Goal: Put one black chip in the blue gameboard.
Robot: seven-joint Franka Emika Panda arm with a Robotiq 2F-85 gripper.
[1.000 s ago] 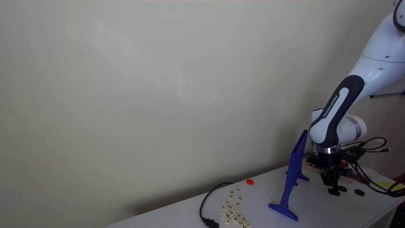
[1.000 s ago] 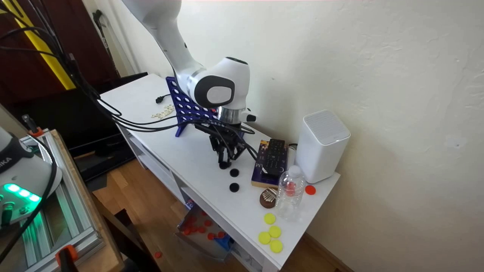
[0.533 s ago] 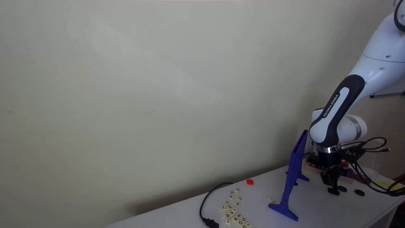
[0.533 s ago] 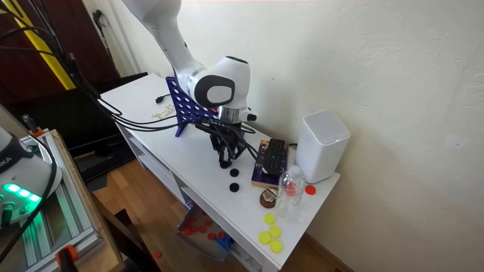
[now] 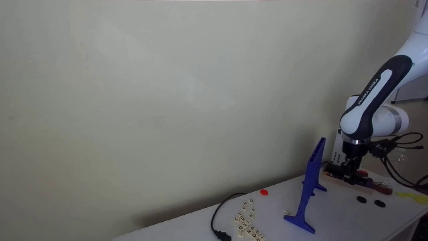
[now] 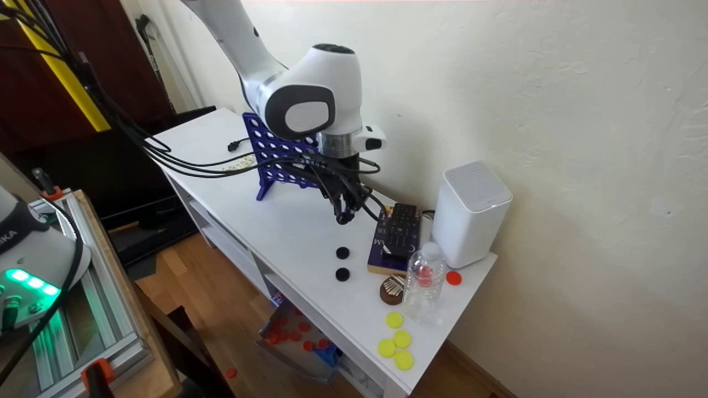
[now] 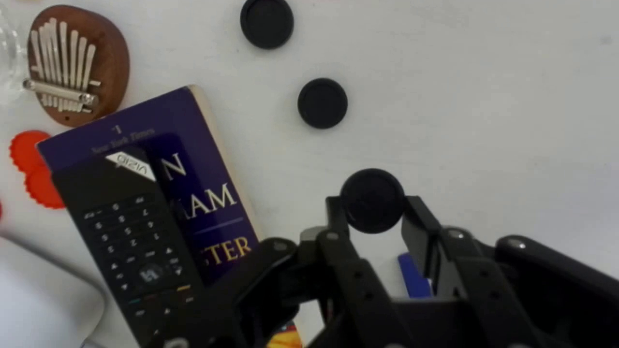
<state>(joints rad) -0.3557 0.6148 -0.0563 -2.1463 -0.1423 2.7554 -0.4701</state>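
My jaws: holding a black chip [image 7: 372, 200] by opposite edges
Chip: probably light, stiff, slick; rim suits me

In an exterior view, two chips [image 6: 342, 252] are lying at five o'clock from the gameboard [image 6: 277, 141]; a book [image 6: 377, 254] is bearing a remote [image 6: 402, 232].
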